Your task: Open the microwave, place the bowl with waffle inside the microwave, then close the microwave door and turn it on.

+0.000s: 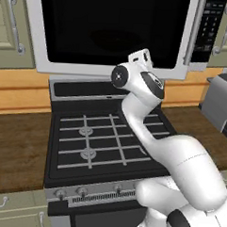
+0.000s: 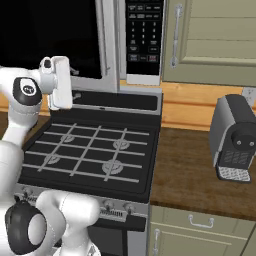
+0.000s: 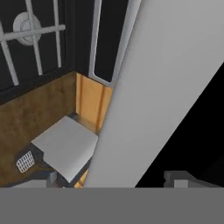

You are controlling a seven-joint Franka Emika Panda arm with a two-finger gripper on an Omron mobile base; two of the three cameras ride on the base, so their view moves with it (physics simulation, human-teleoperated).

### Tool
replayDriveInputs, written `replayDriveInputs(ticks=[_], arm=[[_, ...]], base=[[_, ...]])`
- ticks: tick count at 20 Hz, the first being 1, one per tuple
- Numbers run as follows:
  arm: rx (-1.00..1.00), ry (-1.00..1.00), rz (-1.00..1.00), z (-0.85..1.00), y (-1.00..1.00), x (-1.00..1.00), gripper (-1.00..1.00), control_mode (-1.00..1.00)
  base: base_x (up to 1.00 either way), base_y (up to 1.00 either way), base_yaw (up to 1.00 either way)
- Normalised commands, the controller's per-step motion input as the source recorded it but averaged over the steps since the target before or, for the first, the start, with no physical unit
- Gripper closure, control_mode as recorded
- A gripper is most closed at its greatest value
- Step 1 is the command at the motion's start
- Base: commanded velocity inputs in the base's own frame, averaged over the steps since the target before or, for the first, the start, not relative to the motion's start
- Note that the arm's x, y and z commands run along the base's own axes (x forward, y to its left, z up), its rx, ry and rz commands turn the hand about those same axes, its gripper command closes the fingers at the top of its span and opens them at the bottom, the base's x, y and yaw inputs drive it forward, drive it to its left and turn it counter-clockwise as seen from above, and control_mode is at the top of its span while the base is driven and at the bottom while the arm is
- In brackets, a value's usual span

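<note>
One microwave [image 1: 115, 33] above the stove [image 1: 104, 143], door [image 1: 113, 28] shut.

Cut off and hidden at the microwave

Microwave [image 1: 114, 35] top cropped by frame edge; door handle [image 1: 194, 30] partly behind keypad edge; keypad [image 2: 144, 35] labels too small to read; gripper fingertips [image 3: 109, 178] barely visible.

Microwave [image 1: 39, 45]: wide, silver-framed unit, hanging above the black stove between beige cabinets. Its black keypad panel [image 2: 144, 37] is sitting at the right end, showing rows of small white-marked buttons. Microwave door [image 1: 115, 26]: silver frame surrounding a large black glass window, lying flush with the unit, shut. A long vertical silver bar handle [image 2: 107, 37] is running down the door's right edge, just beside the keypad.
</note>
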Motion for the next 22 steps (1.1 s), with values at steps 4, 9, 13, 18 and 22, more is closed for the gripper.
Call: replayDriveInputs(ticks=[4, 9, 13, 18, 22], arm=[[-0.01, 0.0, 0.16, 0.1, -0.57, 0.96, -1.0, -1.0], [-0.02, 0.0, 0.13, 0.0, -0.28, 0.76, -1.0, -1.0], [0.0, 0.0, 0.01, 0.0, -0.11, 0.28, -1.0, -1.0], [0.1, 0.03, 0.02, 0.0, -0.18, -0.62, -1.0, -1.0], [0.28, 0.03, 0.07, 0.22, -0.46, -1.0, -1.0, -1.0]], base=[[0.0, 0.0, 0.0], [0.0, 0.0, 0.0], [0.0, 0.0, 0.0], [0.0, 0.0, 0.0], [0.0, 0.0, 0.0]])
